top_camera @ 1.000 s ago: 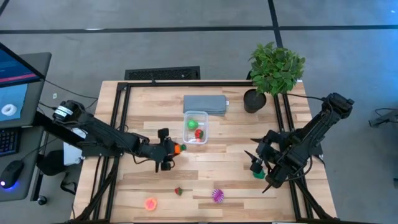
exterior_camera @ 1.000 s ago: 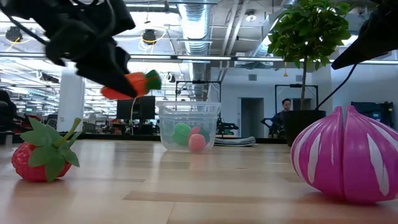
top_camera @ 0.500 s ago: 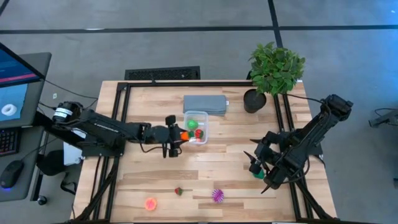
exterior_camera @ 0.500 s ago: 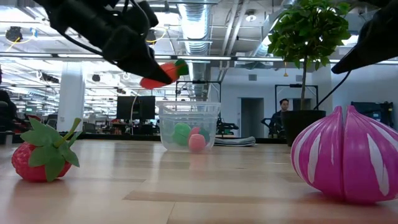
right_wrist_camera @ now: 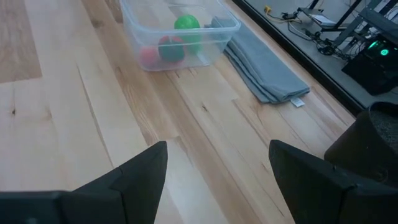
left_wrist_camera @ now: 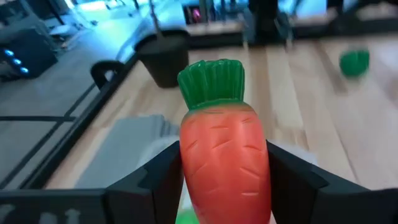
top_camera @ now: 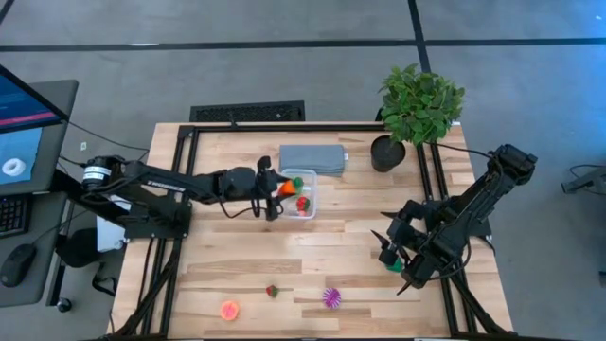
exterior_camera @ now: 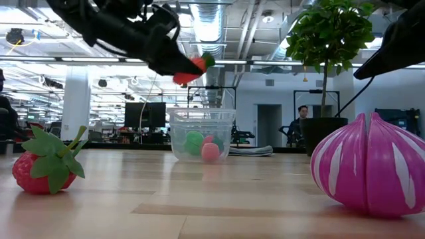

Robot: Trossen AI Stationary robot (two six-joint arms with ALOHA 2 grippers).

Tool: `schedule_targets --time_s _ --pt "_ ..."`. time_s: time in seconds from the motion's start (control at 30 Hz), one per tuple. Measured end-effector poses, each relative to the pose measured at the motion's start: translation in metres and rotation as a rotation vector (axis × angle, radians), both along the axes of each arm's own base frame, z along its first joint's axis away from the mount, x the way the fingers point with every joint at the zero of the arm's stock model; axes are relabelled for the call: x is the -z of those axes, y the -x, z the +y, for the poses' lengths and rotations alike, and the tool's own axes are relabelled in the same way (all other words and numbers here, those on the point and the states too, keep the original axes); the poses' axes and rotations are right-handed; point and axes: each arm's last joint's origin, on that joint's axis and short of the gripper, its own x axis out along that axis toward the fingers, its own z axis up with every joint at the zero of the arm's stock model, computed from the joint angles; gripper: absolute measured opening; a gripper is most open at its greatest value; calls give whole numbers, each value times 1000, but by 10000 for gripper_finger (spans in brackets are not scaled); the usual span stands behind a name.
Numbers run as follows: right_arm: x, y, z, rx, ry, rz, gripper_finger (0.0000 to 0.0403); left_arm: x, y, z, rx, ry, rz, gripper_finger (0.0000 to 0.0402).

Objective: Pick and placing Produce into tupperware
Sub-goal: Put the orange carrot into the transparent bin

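My left gripper (top_camera: 276,189) reaches from the table's left and is shut on an orange toy carrot (top_camera: 284,187) with a green top. It is held in the air above the left rim of the clear tub (top_camera: 299,194). The carrot (exterior_camera: 190,69) hangs well above the tub (exterior_camera: 201,135) in the low view. A green ball (right_wrist_camera: 186,23) and red pieces (right_wrist_camera: 169,47) lie inside the tub. A strawberry (top_camera: 273,291), a pink-orange fruit (top_camera: 229,310) and a purple ball (top_camera: 331,297) rest near the table's near edge. My right gripper (top_camera: 390,248) is open above a green piece (top_camera: 392,264) at the right. My left gripper pinches the carrot's orange body (left_wrist_camera: 225,168) between its two fingers (left_wrist_camera: 155,183), one on each side. The fingers lie along the carrot, coming from the table's left and slanting down. The green top (left_wrist_camera: 211,84) sticks out past the fingertips. The carrot is lifted clear.
A folded grey pad (top_camera: 312,158) lies just beyond the tub. A potted plant (top_camera: 421,102) stands at the far right corner. Bare wood stretches across the table's middle between the tub and the near-edge toys. People and desks show in the room behind.
My left gripper has carried the carrot up and toward the table's far right, from over the bare wood left of the tub to above the tub's left rim. It has stayed shut on the carrot throughout.
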Motion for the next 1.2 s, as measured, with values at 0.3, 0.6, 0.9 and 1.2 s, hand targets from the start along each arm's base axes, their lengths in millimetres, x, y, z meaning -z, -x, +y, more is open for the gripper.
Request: schedule_targets --time_s 0.3,0.6,0.9,1.2 --pt "0 0 0 1 12 -9 306 9 -19 12 -72 142 -23 182" --pt "-1 0 -1 1 12 -8 306 27 -51 18 -100 186 126 182" --pt "0 3 3 -22 13 -5 306 35 -59 27 -151 238 166 182" --pt "-1 4 3 -27 15 -8 306 40 -54 38 -220 282 207 182"
